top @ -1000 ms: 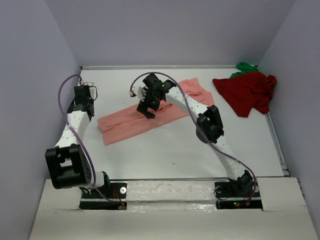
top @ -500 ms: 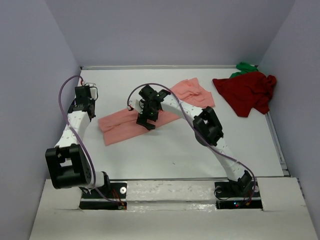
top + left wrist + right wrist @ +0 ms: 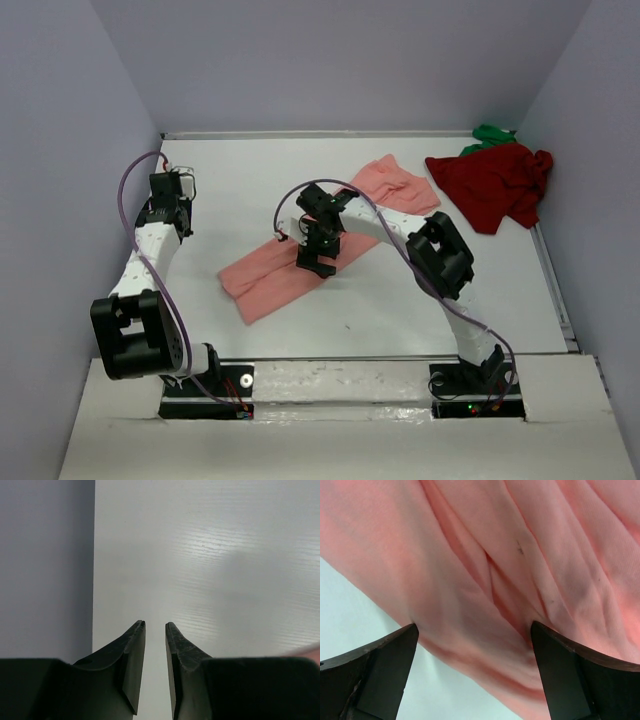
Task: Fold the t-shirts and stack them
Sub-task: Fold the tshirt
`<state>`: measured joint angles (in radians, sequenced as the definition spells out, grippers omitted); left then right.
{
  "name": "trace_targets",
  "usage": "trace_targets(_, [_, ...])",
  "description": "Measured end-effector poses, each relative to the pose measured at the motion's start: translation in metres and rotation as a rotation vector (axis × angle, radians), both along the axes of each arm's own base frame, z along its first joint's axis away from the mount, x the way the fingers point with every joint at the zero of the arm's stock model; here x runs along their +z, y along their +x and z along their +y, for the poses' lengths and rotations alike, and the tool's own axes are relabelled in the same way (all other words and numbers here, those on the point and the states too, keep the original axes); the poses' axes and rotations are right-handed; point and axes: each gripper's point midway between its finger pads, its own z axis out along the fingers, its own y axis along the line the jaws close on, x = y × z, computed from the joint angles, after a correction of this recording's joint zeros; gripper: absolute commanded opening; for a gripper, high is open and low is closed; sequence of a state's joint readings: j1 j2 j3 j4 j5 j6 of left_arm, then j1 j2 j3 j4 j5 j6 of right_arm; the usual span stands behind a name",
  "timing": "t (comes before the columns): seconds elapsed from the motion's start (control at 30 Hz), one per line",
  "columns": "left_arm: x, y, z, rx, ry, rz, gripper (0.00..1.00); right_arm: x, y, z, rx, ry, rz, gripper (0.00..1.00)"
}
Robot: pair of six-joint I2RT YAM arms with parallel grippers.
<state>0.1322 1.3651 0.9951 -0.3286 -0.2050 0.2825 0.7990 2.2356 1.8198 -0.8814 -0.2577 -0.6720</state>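
Note:
The salmon-pink t-shirt (image 3: 268, 281) lies as a long folded band running diagonally across the middle of the table. My right gripper (image 3: 317, 260) is wide open and low over its middle. In the right wrist view its jaws (image 3: 474, 625) stand astride a bunched fold of the pink cloth (image 3: 485, 555), with nothing pinched. The dark red t-shirt (image 3: 492, 185) lies crumpled at the far right. A small crumple of the bright green t-shirt (image 3: 490, 133) shows behind it. My left gripper (image 3: 171, 187) is empty at the far left, its jaws (image 3: 155, 624) only a narrow gap apart.
Lilac walls close in the table on the left, back and right. The left gripper hangs close to the left wall (image 3: 45, 570). Bare white table (image 3: 340, 330) lies between the pink shirt and the arm bases.
My right gripper has moved toward the near side and slightly right. The pink shirt's near-left end has slid with it toward the front.

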Motion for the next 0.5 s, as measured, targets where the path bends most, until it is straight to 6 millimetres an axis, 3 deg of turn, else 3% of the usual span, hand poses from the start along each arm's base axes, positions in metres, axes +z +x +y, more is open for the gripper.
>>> trace_targets(0.3, [0.000, 0.000, -0.007, -0.027, -0.028, -0.003, 0.36, -0.001, -0.053, -0.063, -0.003, -0.115, 0.066, 1.00])
trace_targets(0.5, [0.000, 0.001, -0.011, -0.046, -0.048, -0.008, 0.36, 0.000, -0.067, -0.093, -0.018, -0.190, 0.066, 1.00])
